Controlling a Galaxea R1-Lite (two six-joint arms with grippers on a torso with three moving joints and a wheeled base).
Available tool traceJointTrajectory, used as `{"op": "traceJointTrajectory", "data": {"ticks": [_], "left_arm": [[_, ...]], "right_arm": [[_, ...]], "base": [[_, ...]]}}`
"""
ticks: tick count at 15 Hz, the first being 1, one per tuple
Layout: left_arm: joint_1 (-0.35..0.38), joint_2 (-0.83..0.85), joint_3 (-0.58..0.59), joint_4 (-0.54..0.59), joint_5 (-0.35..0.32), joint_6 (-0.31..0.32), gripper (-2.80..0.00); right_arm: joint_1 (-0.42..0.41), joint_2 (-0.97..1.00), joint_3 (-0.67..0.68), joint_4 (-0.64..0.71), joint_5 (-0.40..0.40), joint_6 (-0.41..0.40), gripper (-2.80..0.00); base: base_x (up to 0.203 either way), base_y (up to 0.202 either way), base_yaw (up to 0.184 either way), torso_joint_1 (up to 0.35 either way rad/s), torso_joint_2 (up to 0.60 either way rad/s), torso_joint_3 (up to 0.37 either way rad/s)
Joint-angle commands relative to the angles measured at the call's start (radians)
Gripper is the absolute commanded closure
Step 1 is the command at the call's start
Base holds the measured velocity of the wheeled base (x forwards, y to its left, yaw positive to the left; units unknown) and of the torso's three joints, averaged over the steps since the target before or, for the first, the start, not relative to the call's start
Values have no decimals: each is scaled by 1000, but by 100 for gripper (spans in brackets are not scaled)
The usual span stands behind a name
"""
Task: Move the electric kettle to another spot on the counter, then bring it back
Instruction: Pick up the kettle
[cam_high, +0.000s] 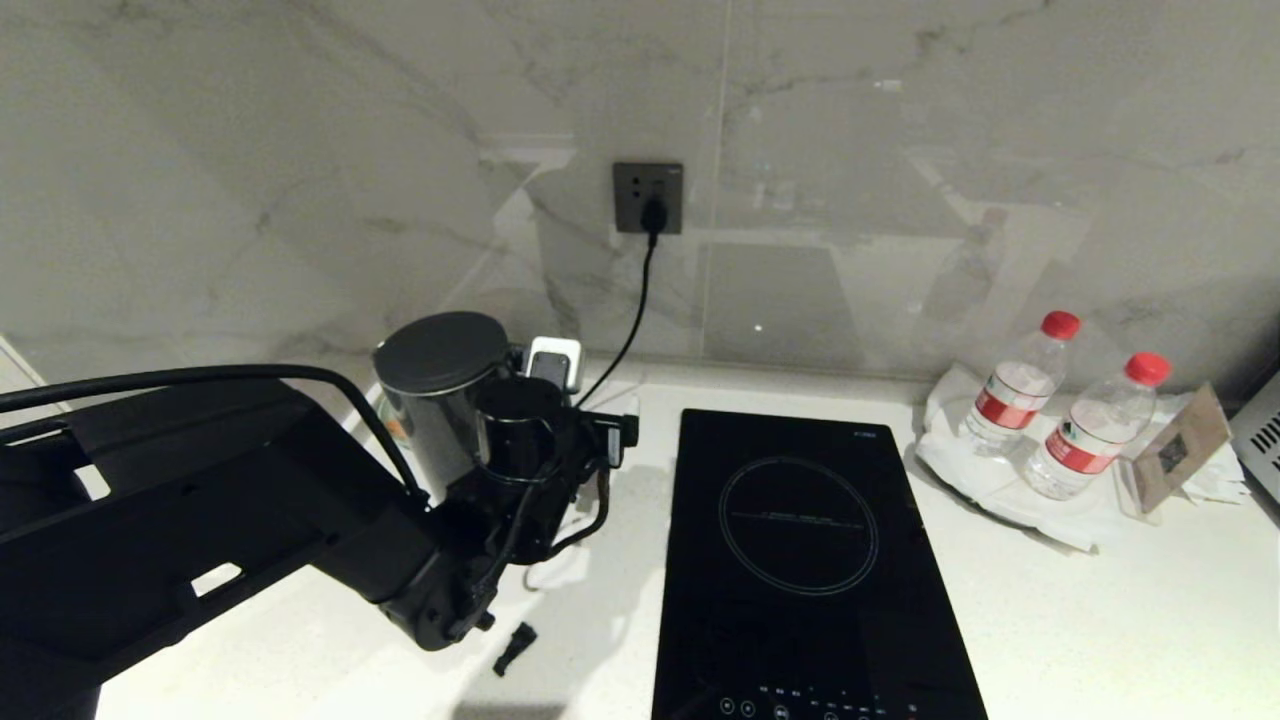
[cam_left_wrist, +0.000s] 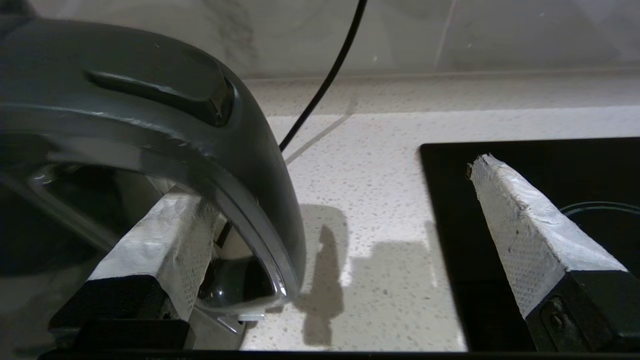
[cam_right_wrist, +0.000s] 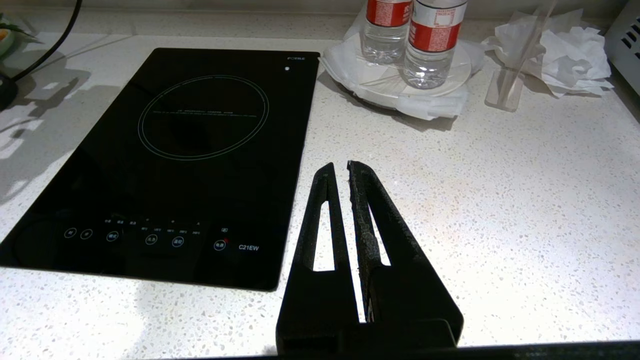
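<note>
the electric kettle (cam_high: 437, 395) stands at the back of the white speckled bench (cam_high: 1100, 620), close to the marble wall and left of the black induction hob (cam_high: 800, 560), with the black left arm just in front of it in the head view. the left gripper (cam_left_wrist: 320, 235) reaches in low from the robot's left, roughly level, its taped fingers (cam_left_wrist: 520, 225) spread wide and holding nothing; in the left wrist view one finger lies inside the kettle's loop handle (cam_left_wrist: 225, 150) and the other stands clear over the hob's edge. the glossy, rigid body looks slippery and may be heavy if filled, which cannot be seen, so the loop handle is the likely place to grip, keeping the jug upright. a black cord (cam_high: 640, 300) runs from the wall socket (cam_high: 648, 197) down behind the kettle. the right gripper (cam_right_wrist: 340, 172) hangs idle over bare bench beside the hob, fingers pressed together on nothing. two water bottles (cam_high: 1060, 415) stand on a plate well apart to the right
</note>
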Motion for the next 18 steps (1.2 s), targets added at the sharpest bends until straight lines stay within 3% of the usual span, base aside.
{"op": "traceJointTrajectory", "data": {"ticks": [1,5,17,18], "left_arm": [[19,41,-44,8,2,0,-280],[52,68,-98,37,-4,1,-280],[52,47,-103,37,-4,-1,-280],[52,47,-103,37,-4,-1,0]], "right_arm": [[0,0,0,-1,0,0,0],[-1,0,0,0,0,0,0],[0,1,0,0,0,0,0],[0,0,0,0,0,0,0]], "base": [[0,0,0,0,0,0],[0,0,0,0,0,0],[0,0,0,0,0,0],[0,0,0,0,0,0]]}}
